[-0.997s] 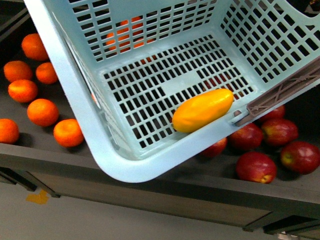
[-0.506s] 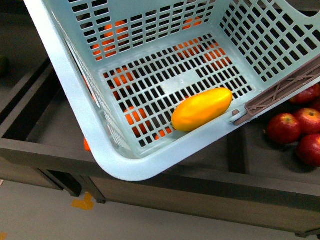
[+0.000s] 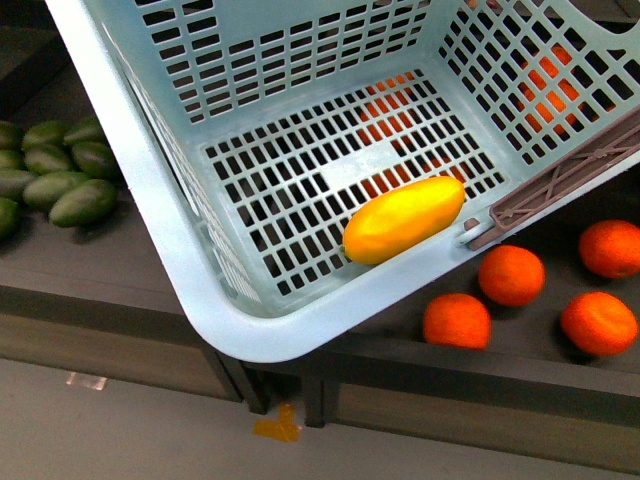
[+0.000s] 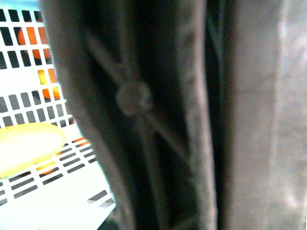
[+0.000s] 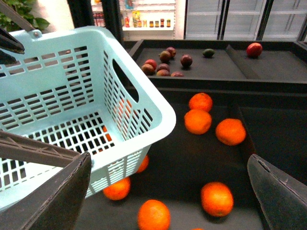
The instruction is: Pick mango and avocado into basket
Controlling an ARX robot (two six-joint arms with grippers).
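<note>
Teal plastic basket (image 3: 165,250) fills most of the front view and hides much of the dark table (image 3: 100,255) behind it.

Mango (image 3: 405,218): one. It lies on the basket's slotted floor in the near corner, against the wall just below the brown handle (image 3: 565,180).

Avocados (image 3: 60,188): none in the basket. A heap sits in the table's left compartment, cut off by the frame edge and the basket rim. Count uncertain, at least seven.

Oranges (image 3: 511,275): four in the open in the compartment right of the basket. Others show only as orange patches through the slots.

Right wrist view: seven oranges around the basket's far corner, one half under it. On the back shelf, a cluster of dark red fruit (image 5: 163,62).

Right gripper (image 5: 169,158): jaws spread wide, nothing between them, over the oranges.

Left wrist view: the blurred handle, very close, blocks nearly everything, with the mango at the edge. Left jaws: cannot tell.
</note>
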